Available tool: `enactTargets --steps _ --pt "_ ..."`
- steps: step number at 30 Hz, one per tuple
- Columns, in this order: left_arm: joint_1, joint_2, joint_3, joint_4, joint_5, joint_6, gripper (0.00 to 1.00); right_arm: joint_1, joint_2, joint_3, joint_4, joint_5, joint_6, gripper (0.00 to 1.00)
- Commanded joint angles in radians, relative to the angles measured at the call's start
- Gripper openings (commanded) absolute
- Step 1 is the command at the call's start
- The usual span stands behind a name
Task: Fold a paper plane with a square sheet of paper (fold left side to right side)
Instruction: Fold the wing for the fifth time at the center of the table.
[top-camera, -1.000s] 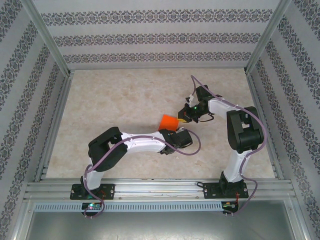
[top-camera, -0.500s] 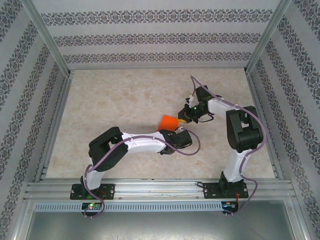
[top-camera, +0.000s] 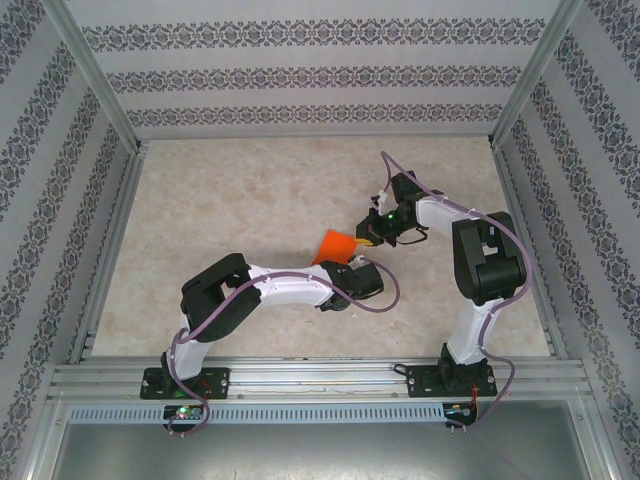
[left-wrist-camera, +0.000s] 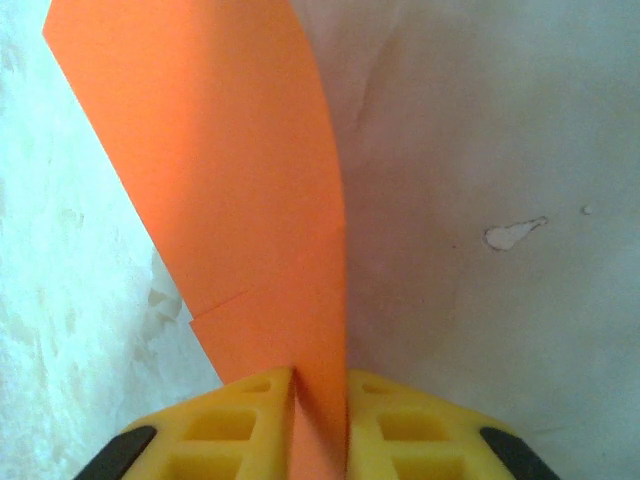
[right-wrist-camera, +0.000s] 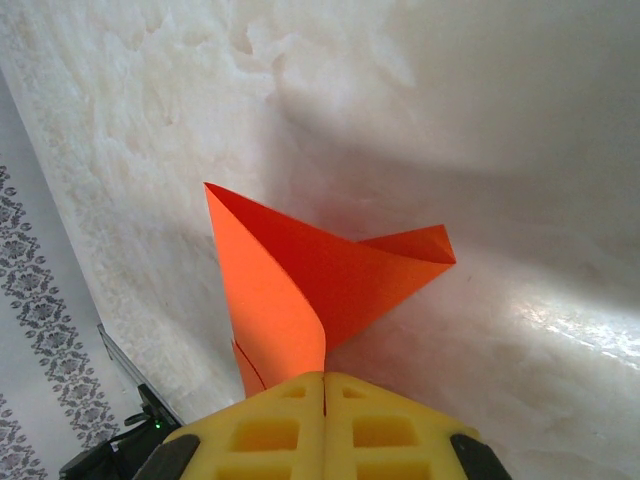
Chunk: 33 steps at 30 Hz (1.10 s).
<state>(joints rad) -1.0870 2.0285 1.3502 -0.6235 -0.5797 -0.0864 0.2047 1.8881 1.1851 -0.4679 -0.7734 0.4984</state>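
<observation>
gripping thin bright orange-red paper sheet (top-camera: 335, 244) from two sides, curled, near middle of pale marbled counter (top-camera: 220, 190). left yellow fingers (left-wrist-camera: 250, 415) clenched on one edge, right yellow fingers (right-wrist-camera: 275, 425) pinched shut on another.
</observation>
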Motion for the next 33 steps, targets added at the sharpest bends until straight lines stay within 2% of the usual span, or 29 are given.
enactTargets --steps 1,4,6,11,14,20,23,33 --pt "-0.010 0.001 -0.017 -0.015 0.016 0.000 0.13 -0.008 0.021 0.021 -0.012 0.017 0.006 0.00" --pt "-0.010 -0.007 -0.021 -0.002 0.050 0.003 0.09 -0.008 0.021 0.023 -0.015 0.030 0.004 0.00" --pt "-0.004 -0.011 -0.020 0.001 0.088 0.002 0.05 -0.012 0.012 0.022 -0.018 0.048 0.004 0.05" --pt "0.020 -0.028 -0.011 0.008 0.191 -0.020 0.00 -0.046 -0.065 -0.010 -0.023 0.161 0.000 0.26" --pt "0.045 -0.055 -0.011 0.020 0.276 -0.039 0.00 -0.092 -0.142 -0.052 -0.019 0.231 -0.005 0.34" --pt "0.114 -0.094 0.015 0.004 0.476 -0.083 0.00 -0.187 -0.291 -0.151 -0.009 0.310 -0.029 0.39" --pt "0.156 -0.085 0.037 -0.018 0.595 -0.109 0.00 -0.200 -0.341 -0.197 0.014 0.319 -0.043 0.41" --pt "0.262 -0.072 0.034 0.024 0.856 -0.216 0.00 -0.193 -0.343 -0.285 0.111 0.196 -0.070 0.41"
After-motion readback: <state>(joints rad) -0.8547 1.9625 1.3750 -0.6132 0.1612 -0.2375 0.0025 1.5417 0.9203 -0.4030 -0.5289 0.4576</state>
